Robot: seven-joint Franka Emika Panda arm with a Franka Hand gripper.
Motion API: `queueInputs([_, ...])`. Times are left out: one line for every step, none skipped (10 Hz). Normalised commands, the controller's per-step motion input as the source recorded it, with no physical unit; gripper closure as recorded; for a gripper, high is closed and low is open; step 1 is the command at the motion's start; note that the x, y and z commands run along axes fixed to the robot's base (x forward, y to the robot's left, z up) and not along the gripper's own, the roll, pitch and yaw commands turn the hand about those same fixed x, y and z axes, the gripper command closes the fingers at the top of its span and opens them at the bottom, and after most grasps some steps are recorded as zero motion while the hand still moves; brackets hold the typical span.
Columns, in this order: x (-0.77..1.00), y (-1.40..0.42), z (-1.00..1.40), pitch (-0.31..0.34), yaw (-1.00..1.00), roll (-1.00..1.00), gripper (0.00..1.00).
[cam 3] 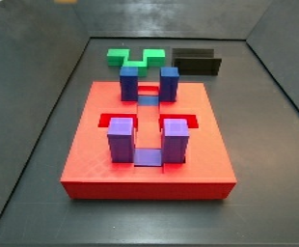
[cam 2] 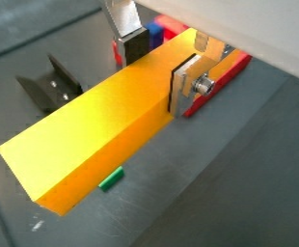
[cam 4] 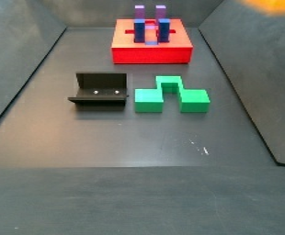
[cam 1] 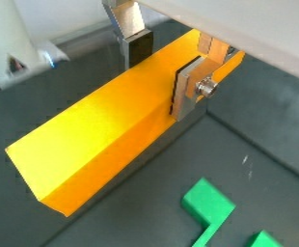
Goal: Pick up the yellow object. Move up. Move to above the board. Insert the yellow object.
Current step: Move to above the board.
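My gripper (cam 1: 163, 72) is shut on the yellow object (cam 1: 100, 125), a long yellow-orange bar, with one finger on each long side; both wrist views show this (cam 2: 159, 69). The bar (cam 2: 95, 135) hangs well above the floor. Under its far end a wrist view shows part of the board (cam 2: 230, 72). In both side views the red board (cam 3: 146, 159) (cam 4: 153, 52) lies flat with its blue-purple posts (cam 3: 120, 140) upright. The gripper is out of both side views; only a yellow blur shows at the top edge (cam 4: 278, 4).
A green zigzag block (cam 4: 170, 96) lies on the dark floor, also seen below the bar (cam 1: 217, 207). The dark fixture (cam 4: 98, 90) stands beside it, and shows in a wrist view (cam 2: 49, 87). Grey walls ring the floor.
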Motion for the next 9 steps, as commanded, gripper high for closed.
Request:
queueInputs([0.0, 0.01, 0.71, 0.039, -0.01, -0.08, 1.0])
queueInputs([0.02, 0.01, 0.36, 0.026, -0.01, -0.08, 1.0])
queueInputs([0.03, 0.01, 0.19, 0.026, 0.0, -0.08, 1.0])
queueInputs([0.91, -1.4, 0.25, 0.058, -0.31, -0.06, 1.0])
queueInputs([0.91, -1.4, 0.22, 0.095, -0.26, 0.0, 1.0])
queueInputs([0.94, -1.4, 0.21, 0.147, -0.17, 0.06, 1.0])
queueInputs([1.0, -1.4, 0.21, 0.168, -0.08, -0.04, 1.0])
queueInputs([0.98, -1.4, 0.23, 0.158, -0.03, -0.01, 1.0])
queueInputs([0.97, -1.4, 0.23, 0.156, -0.02, 0.03, 1.0])
